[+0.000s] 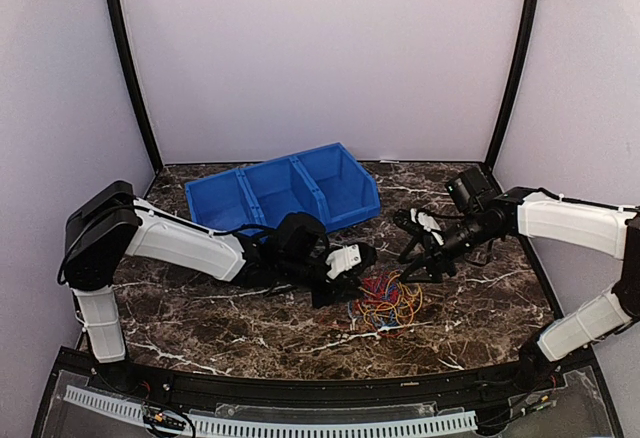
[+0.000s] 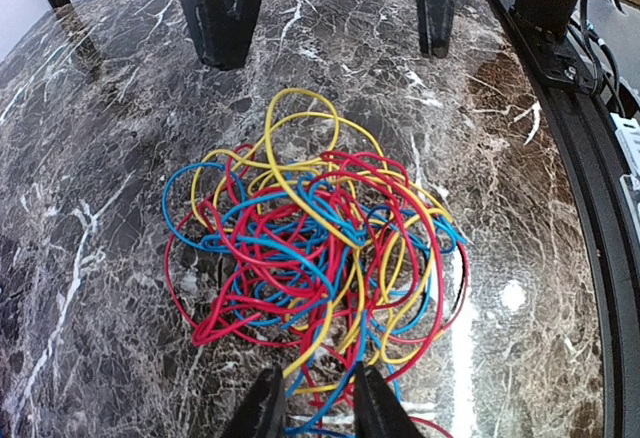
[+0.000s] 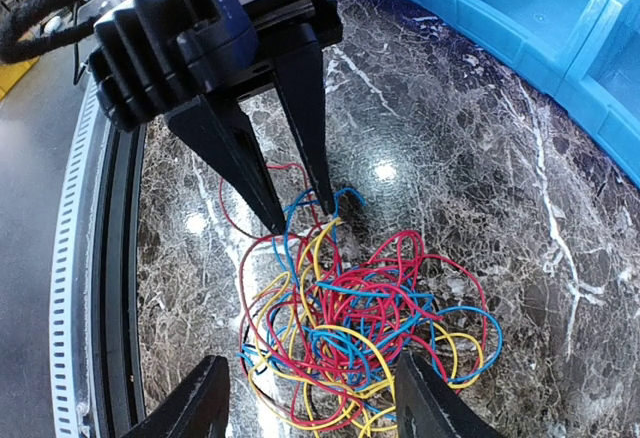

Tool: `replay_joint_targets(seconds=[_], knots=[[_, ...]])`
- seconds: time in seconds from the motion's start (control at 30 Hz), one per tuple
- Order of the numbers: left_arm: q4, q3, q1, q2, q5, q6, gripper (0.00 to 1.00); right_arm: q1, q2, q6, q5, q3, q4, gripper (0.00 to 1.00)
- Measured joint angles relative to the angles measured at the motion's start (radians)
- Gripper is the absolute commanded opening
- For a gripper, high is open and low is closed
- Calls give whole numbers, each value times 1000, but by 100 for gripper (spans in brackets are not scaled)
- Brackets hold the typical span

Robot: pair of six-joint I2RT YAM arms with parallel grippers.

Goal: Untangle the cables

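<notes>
Cables (image 2: 320, 258) are found knotted on the worktop (image 2: 90, 208). Left end effector (image 2: 318, 406) is held narrowly spread astride edge strands; right end effector (image 3: 312, 403) is spread wide above. Several strands could be pinched together, and the knot tightened.

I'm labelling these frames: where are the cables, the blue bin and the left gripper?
cables (image 2: 320, 258), left wrist view, middle of the tangle.
blue bin (image 1: 283, 188), top external view, middle compartment's floor.
left gripper (image 3: 300, 218), right wrist view, between its fingertips.

The cables (image 2: 320, 258) lie on the table (image 2: 90, 158), one tangled heap of red, blue, yellow loops.
</notes>
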State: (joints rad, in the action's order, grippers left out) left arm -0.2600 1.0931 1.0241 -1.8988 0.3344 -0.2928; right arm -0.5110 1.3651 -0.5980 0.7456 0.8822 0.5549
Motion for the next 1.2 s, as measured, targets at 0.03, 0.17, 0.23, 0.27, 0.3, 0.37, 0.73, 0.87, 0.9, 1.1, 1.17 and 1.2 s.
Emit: replay_joint_targets(seconds=[0.03,0.17,0.23,0.27,0.3,0.37,0.73,0.87,0.9,1.1,1.17,1.2], knots=[[6,8,0,-5,1,-9,19,0,0,0,0,0,0,58],[27,25,0,-16,2,-29,11,0,3,0,1,0,0,58],[32,25,0,-18,2,-35,8,0,5,0,2,0,0,58],[34,25,0,-18,2,-38,5,0,6,0,2,0,0,58],[35,25,0,-18,2,-40,4,0,7,0,3,0,0,58],[41,26,0,-18,-1,-43,2,0,10,0,3,0,0,58],[14,-37,1,128,-19,-6,0,-35,42,-41,1,58,15,72],[-100,-90,1,224,-31,79,0,-63,51,-50,14,116,-10,77],[-135,-104,1,240,-35,104,0,-67,53,-47,26,124,-32,78],[-275,-166,1,250,-44,243,0,-108,98,19,78,109,-192,75],[-313,-180,1,250,-47,290,0,-128,131,44,88,79,-256,71],[-334,-187,1,250,-50,311,0,-135,146,55,90,66,-278,67]])
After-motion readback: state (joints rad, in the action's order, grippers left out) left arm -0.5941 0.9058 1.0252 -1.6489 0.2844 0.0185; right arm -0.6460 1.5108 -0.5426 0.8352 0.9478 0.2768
